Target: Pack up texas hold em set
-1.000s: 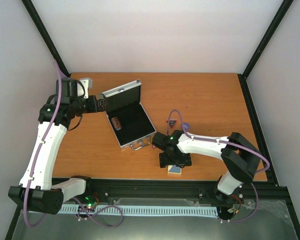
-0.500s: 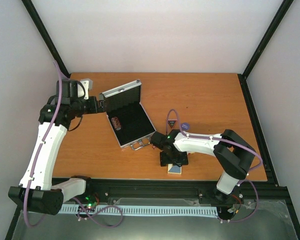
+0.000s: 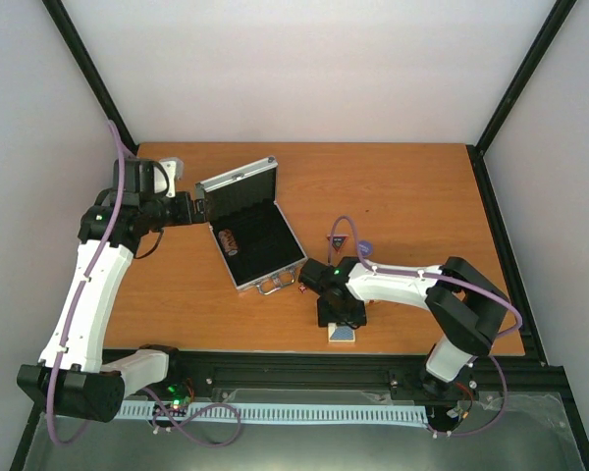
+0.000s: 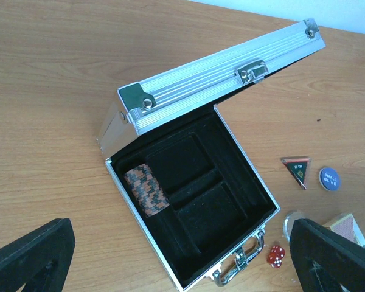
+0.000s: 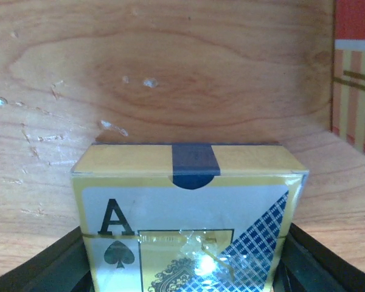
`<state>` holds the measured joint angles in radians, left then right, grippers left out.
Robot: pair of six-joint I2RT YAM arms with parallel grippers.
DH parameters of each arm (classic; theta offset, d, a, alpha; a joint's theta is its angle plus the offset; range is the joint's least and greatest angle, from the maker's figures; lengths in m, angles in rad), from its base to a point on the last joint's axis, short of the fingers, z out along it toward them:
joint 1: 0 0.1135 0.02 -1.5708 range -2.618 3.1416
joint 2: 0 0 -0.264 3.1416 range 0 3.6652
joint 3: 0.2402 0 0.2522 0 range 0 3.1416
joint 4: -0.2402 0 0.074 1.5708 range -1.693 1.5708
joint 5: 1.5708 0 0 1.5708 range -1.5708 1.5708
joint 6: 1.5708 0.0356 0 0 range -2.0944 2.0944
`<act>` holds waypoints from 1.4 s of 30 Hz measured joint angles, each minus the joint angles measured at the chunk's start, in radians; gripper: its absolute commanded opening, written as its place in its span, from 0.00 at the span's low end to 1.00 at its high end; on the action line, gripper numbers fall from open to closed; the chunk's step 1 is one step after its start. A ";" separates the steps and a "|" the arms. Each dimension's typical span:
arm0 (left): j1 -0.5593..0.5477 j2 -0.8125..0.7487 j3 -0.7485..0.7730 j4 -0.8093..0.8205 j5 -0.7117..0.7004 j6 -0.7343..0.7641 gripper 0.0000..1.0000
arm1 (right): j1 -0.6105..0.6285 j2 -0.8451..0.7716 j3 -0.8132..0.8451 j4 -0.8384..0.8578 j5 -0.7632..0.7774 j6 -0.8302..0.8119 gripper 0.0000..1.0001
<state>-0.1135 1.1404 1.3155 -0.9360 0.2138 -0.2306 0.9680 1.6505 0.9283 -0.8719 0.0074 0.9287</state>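
The right gripper [image 5: 184,263] stood astride the blue-yellow pack [image 5: 188,201], one finger [image 5: 45,271] at each side of the box. The jaws were about the width of the pack. I could not tell whether the pads were already pressing on it or only lay against its wrapper. The pack lay flat on the table [image 5: 170,67] near the near edge, to the right of the case [image 4: 210,213]. The red pack [image 5: 354,79] lay just beside it without touching.

The left gripper [image 4: 182,258] hung at the far left by the lid [image 4: 219,79], its jaws wide apart and holding nothing. The case was open, with the chips [image 4: 147,190] in its left slot and both card wells bare. A red die [image 4: 275,254], a clear disc [image 4: 290,222] and two tokens [image 4: 297,169] lay loose on the table to its right.

The step in hand looked to be picking up the blue-yellow pack. To do it well, I would keep the pack centred between the pads so both sides meet it together and it does not twist. The wrapper looked glossy and probably slick, so the squeeze should be firm and low on the box. The lift should go straight up to clear the red pack. The carry should then go left, passing over the die and disc. The pack should be lowered flat into a bare well, clear of the raised lid.
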 measured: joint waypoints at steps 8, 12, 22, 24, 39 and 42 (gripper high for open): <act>0.000 -0.003 0.000 0.000 0.000 0.000 1.00 | 0.000 -0.005 0.037 -0.069 -0.019 -0.007 0.23; 0.000 -0.011 0.000 0.000 -0.001 0.000 1.00 | 0.000 -0.014 0.180 -0.161 -0.017 -0.016 0.23; 0.000 -0.013 0.000 0.000 -0.008 0.000 1.00 | -0.098 0.057 0.536 -0.103 -0.027 -0.006 0.21; 0.000 -0.013 0.000 0.000 -0.010 0.000 1.00 | -0.123 0.112 0.571 -0.069 -0.035 0.016 0.21; 0.000 -0.059 0.054 -0.005 -0.114 0.000 1.00 | -0.160 0.525 1.094 0.121 -0.015 0.332 0.21; 0.000 -0.067 0.079 -0.004 -0.129 0.000 1.00 | -0.160 0.549 1.103 0.154 -0.016 0.396 0.21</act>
<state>-0.1135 1.0733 1.3949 -0.9401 0.0853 -0.2310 0.8078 2.1994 2.0312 -0.7177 -0.0090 1.3243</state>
